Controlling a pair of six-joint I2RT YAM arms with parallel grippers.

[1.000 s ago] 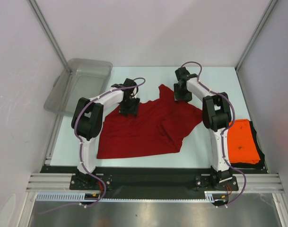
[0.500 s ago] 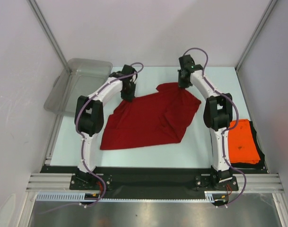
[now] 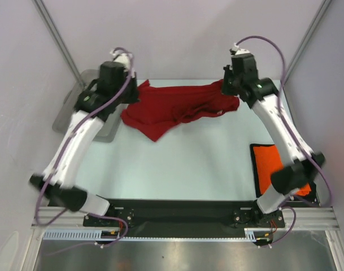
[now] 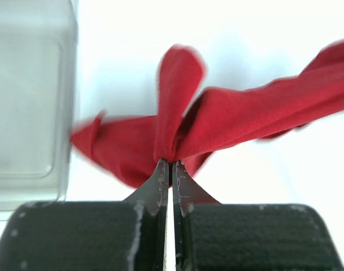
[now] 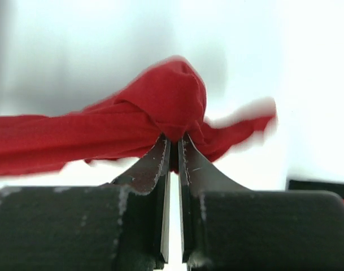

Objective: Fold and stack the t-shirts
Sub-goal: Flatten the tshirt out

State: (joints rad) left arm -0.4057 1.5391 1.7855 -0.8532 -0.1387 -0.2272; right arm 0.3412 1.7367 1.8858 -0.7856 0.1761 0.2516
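Tension matters: left pincer (image 4: 172, 165) and right pincer (image 5: 173, 141), each clamped on the red shirt (image 3: 177, 107) strung between them over the far desk (image 3: 188, 169), should lower together, spreading it flat before folding.

Bright, even light fills the overhead view; the left arm (image 3: 75, 141) smears with motion blur at 8 o'clock. In both wrist views the tabletop (image 4: 273, 169) glares white and the dark red t-shirt (image 4: 239, 113) blurs at its edges.
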